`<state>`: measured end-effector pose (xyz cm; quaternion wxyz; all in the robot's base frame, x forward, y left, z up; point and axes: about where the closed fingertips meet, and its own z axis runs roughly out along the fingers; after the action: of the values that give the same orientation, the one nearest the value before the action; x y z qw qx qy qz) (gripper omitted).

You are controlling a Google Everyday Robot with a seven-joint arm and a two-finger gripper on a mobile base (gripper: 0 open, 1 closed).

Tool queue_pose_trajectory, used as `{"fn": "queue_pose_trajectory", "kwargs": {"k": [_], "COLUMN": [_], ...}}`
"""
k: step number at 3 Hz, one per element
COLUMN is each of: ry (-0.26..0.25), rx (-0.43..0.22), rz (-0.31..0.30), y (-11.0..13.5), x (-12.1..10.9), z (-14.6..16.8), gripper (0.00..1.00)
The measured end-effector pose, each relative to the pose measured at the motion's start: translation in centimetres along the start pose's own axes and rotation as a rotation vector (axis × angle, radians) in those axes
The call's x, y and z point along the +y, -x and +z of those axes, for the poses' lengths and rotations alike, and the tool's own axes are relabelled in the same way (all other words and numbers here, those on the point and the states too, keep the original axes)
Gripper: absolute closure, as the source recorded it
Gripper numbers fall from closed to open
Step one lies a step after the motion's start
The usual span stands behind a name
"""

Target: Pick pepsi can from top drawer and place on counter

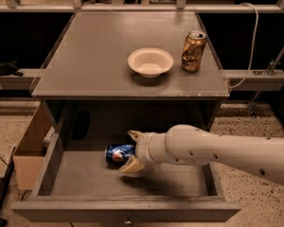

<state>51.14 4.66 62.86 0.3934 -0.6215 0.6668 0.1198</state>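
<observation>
The pepsi can [116, 153] lies on its side on the flat bottom of the open top drawer [85, 181], near the middle. My gripper [132, 151] reaches in from the right on a white arm. Its two tan fingers [131, 166] are spread, one behind the can's right end and one in front of it. The fingers stand around that end of the can and are closing on it. The counter [94, 56] is the grey top of the cabinet above the drawer.
A white bowl [150, 62] and a gold-brown can [193, 51] stand on the counter at the right. A tan box [31, 148] sits on the floor left of the drawer. A dark object [80, 125] lies at the drawer's back left.
</observation>
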Motion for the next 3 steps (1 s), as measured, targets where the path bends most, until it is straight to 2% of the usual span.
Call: {"fn": "queue_pose_trajectory", "kwargs": {"k": [2,3], "ry": [0.000,0.000], "rx": [0.000,0.000], "rz": [0.000,0.000], "y": [0.00,0.01], "x": [0.00,0.01], "z": [0.00,0.01], "gripper": [0.72,1.00]}}
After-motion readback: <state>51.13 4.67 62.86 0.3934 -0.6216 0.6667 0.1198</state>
